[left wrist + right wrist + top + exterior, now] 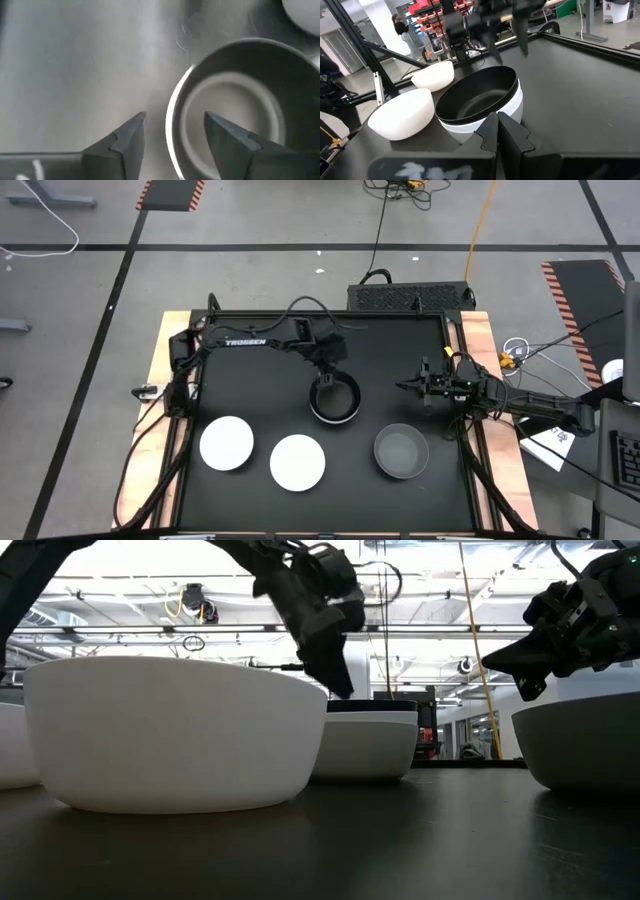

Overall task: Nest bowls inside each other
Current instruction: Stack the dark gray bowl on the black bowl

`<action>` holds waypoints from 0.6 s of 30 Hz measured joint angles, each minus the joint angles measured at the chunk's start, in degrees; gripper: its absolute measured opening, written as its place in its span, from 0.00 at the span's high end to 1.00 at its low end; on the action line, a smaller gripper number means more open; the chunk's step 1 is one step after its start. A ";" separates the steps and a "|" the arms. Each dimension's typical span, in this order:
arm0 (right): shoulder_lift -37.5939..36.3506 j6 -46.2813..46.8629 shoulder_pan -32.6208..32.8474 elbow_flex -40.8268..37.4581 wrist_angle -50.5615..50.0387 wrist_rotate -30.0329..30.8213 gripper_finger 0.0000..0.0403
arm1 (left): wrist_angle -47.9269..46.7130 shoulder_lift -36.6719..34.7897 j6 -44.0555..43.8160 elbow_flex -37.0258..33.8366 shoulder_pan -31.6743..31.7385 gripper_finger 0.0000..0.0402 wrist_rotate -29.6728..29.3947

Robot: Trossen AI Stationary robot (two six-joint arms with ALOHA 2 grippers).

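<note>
A big white bowl (170, 730) fronts a stacked pair (365, 740), claw (335, 675) above.

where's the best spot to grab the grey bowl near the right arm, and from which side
Grip the grey bowl by its rim, coming straight down from above. It sits upright and open, apart from the other bowls, so one finger can probably go inside the wall and one outside. The rim nearest the right gripper, which hangs just beyond the bowl with fingers shut, looks the shortest reach.
</note>
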 joint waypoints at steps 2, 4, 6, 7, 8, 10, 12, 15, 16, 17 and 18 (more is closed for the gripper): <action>0.02 -0.02 0.01 0.00 -0.17 -0.01 1.00 | 0.01 -2.51 1.44 0.00 0.29 0.45 -0.32; 0.25 -0.06 0.34 -0.01 -0.19 -0.01 1.00 | -0.58 -5.58 2.69 0.02 0.33 0.42 -0.32; 0.43 -0.17 0.84 0.00 -0.25 0.01 1.00 | -1.60 -8.77 2.73 0.02 0.29 0.40 0.57; 0.59 -0.14 1.04 -0.01 -0.28 -0.03 1.00 | -1.49 -10.66 2.71 0.02 0.27 0.40 1.86; 0.69 -0.10 1.20 -0.01 -0.30 -0.01 1.00 | -1.03 -12.60 2.55 -0.30 0.27 0.40 3.36; 0.96 -0.06 1.69 0.00 -0.35 -0.01 1.00 | 1.64 -16.78 1.46 -2.01 0.10 0.39 5.70; 1.08 -0.01 1.94 -0.01 -0.34 0.01 1.00 | 6.05 -21.21 -0.08 -5.20 -0.42 0.39 7.87; 1.26 0.13 2.17 0.00 -0.34 0.01 1.00 | 15.57 -29.14 -1.00 -14.18 -2.34 0.39 9.64; 1.26 0.13 2.15 -0.01 -0.32 -0.01 1.00 | 19.22 -32.15 -1.56 -17.99 -3.05 0.39 9.54; 1.26 0.13 2.15 0.01 -0.32 0.00 1.00 | 23.71 -35.44 -2.31 -22.11 -3.62 0.39 9.01; 1.26 0.10 2.15 0.00 -0.25 0.01 1.00 | 27.60 -38.75 -3.53 -26.09 -3.99 0.39 8.25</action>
